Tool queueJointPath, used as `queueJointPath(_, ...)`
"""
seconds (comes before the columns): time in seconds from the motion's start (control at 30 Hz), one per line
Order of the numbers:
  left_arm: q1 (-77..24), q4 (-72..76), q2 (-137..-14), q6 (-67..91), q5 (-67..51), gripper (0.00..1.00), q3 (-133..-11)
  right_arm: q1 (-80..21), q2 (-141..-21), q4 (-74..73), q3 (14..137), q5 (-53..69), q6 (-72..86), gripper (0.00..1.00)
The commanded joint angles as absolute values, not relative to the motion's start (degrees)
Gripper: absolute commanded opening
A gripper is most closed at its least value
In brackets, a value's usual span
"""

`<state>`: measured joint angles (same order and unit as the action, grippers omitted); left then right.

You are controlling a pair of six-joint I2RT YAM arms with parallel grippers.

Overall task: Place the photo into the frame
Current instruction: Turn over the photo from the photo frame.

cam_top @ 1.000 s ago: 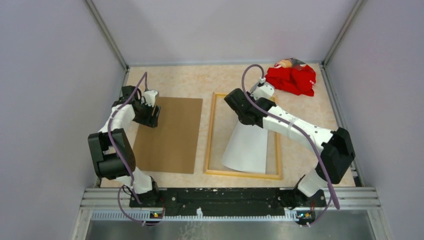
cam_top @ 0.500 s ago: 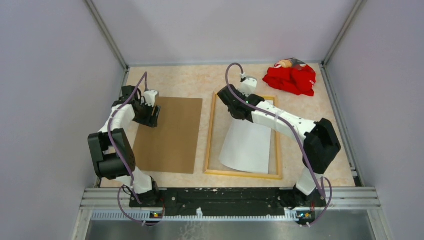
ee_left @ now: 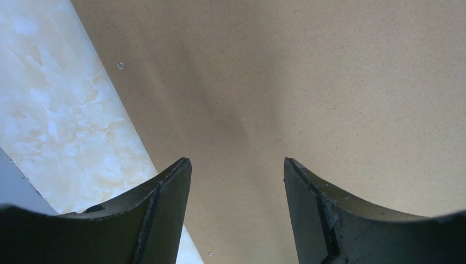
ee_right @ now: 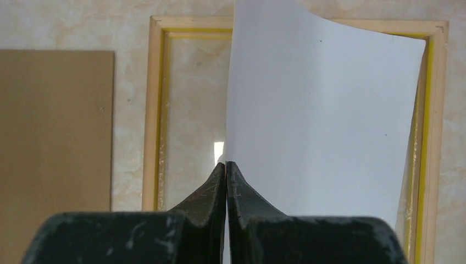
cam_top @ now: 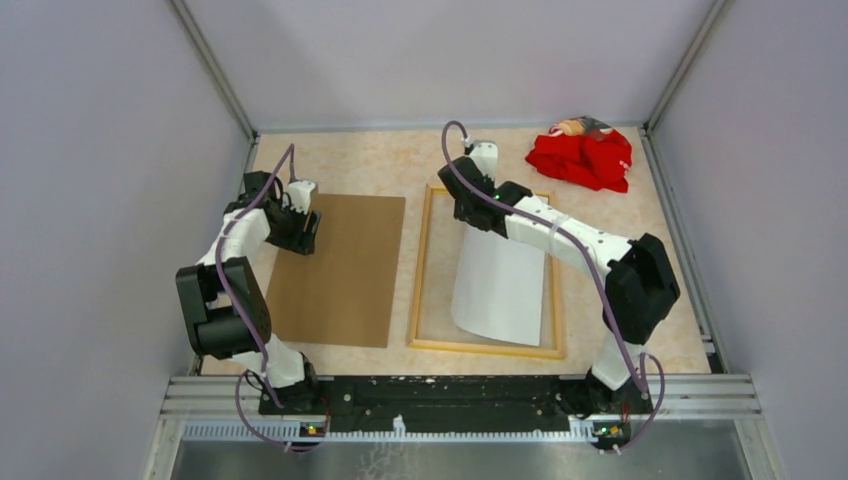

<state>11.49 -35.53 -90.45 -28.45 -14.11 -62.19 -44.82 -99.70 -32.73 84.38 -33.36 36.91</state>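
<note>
The frame lies flat mid-table, pale wood back up, a yellow edge showing inside its rails. The photo shows only its plain white back. It slopes and curls over the frame's right half, with its near end down inside the opening. My right gripper is shut on the photo's left edge, the jaws pinched on the sheet near the frame's far rail. My left gripper hangs open over the brown backing board, its fingers apart with nothing between them.
The brown backing board lies flat left of the frame and fills most of the left wrist view. A crumpled red cloth sits at the far right corner. Walls close in the table on three sides.
My right gripper has carried the photo's held edge towards the far rail and leftward. The sheet now lies straighter along the frame's right half. The left arm has not moved.
</note>
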Motion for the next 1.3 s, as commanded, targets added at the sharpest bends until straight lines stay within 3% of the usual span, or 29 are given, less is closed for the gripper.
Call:
queueJointPath(0.0,11.3,-34.5,-88.9,-28.1,-14.4,0.69,-62.6,-44.7,-99.0,-28.5,84.1,-27.4,30.2,0.0)
queueJointPath(0.17,11.4,-34.6,-88.9,-28.1,-14.4,0.69,-62.7,-45.2,-98.8,-26.8,82.0,-23.7,28.6,0.0)
queueJointPath(0.77,11.4,-35.1,-88.9,-27.9,-14.7,0.68,-63.2,-45.4,-97.9,-34.1,81.4,-38.3,39.4,0.0)
queueJointPath(1.13,11.3,-36.5,-89.3,-29.6,-15.3,0.7,-64.2,-45.4,-99.4,-33.1,81.7,-36.0,38.3,0.0)
queueJointPath(1.2,11.3,-36.7,-89.3,-29.9,-15.5,0.7,-64.2,-45.4,-99.4,-32.5,81.2,-35.1,37.6,0.08)
queueJointPath(1.27,11.4,-36.8,-89.2,-30.0,-15.3,0.71,-64.1,-45.3,-99.4,-31.4,80.2,-33.9,36.8,0.25)
